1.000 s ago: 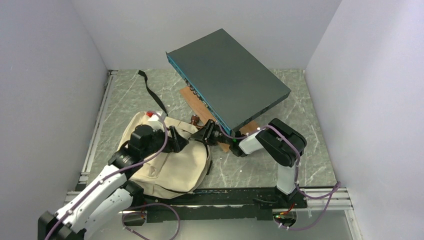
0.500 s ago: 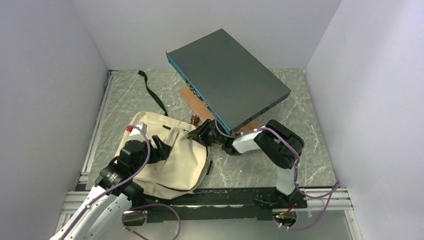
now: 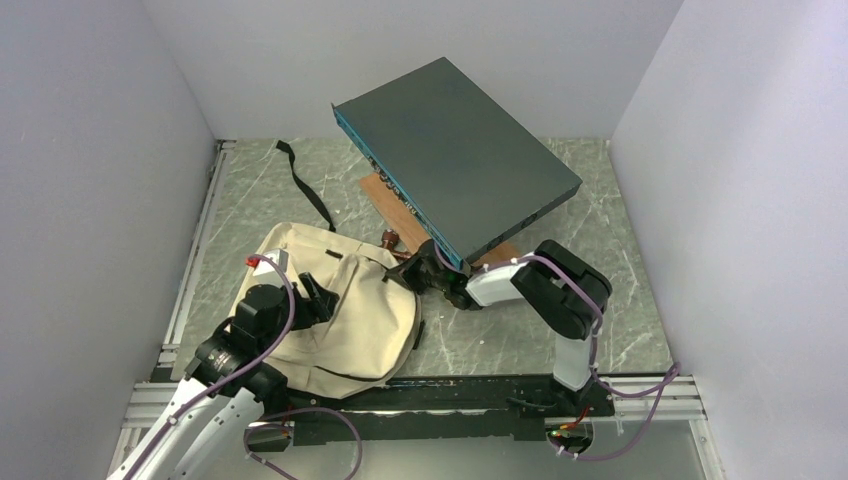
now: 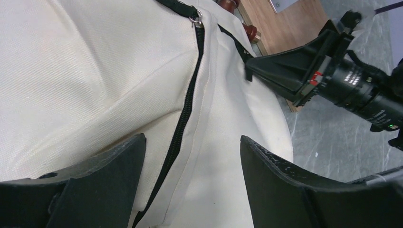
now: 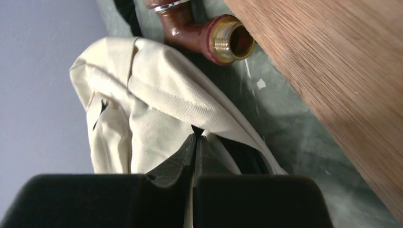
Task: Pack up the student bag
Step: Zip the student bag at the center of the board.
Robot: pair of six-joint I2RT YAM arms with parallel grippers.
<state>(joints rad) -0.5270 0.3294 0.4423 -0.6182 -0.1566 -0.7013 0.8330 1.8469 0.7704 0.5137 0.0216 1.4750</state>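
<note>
The cream student bag point(image 3: 345, 320) lies flat at the near left of the table, its black zipper point(image 4: 183, 118) running between my left fingers. My left gripper point(image 3: 318, 290) hovers open just over the bag's top face point(image 4: 192, 140), with nothing in it. My right gripper point(image 3: 412, 272) reaches in from the right and is shut point(image 5: 195, 137) at the bag's right edge, its fingers fully together. In the left wrist view the right gripper point(image 4: 248, 71) meets that edge beside a black strap.
A big dark grey flat box point(image 3: 455, 160) stands tilted behind the bag on a wooden board point(image 3: 385, 195). A brown pipe fitting point(image 5: 209, 38) lies between board and bag. A black strap point(image 3: 305, 185) trails toward the back left. Walls close in on both sides.
My left arm has drawn back toward the near left, its gripper still open over the bag. My right gripper has closed at the bag's right edge.
</note>
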